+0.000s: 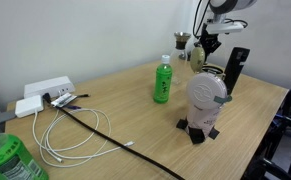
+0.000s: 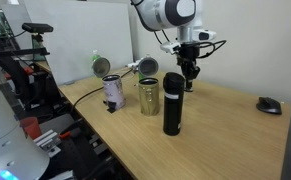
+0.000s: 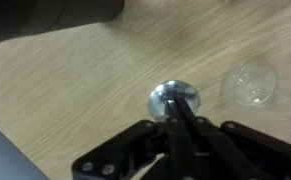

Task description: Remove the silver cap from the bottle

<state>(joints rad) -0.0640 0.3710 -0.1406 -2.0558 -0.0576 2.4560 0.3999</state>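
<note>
We are looking at a light wooden table. In an exterior view, a white rectangular power strip is lying at the far left, with loose white cables curling beside it. Toward the middle, 1 tall green plastic bottle with a white cap is standing upright. Further right, a small pale tan bottle is standing near the table's back edge, and the black gripper is hanging just above it. A pale pink can with its round lid open is sitting nearer the front.

In an exterior view from another side, 1 pale pink printed can, 1 gold metal can and 1 tall black cylinder are standing in a row. The gripper is pointing straight down behind the cylinder, and the pale tan bottle is hidden here. A dark computer mouse is lying at the far right.

In the wrist view we are looking straight down. The small round silver cap is showing in the middle. The gripper is reaching it with its fingers pressed close together; we cannot tell whether they are pinching the cap. A clear round disc is lying apart to the right.
</note>
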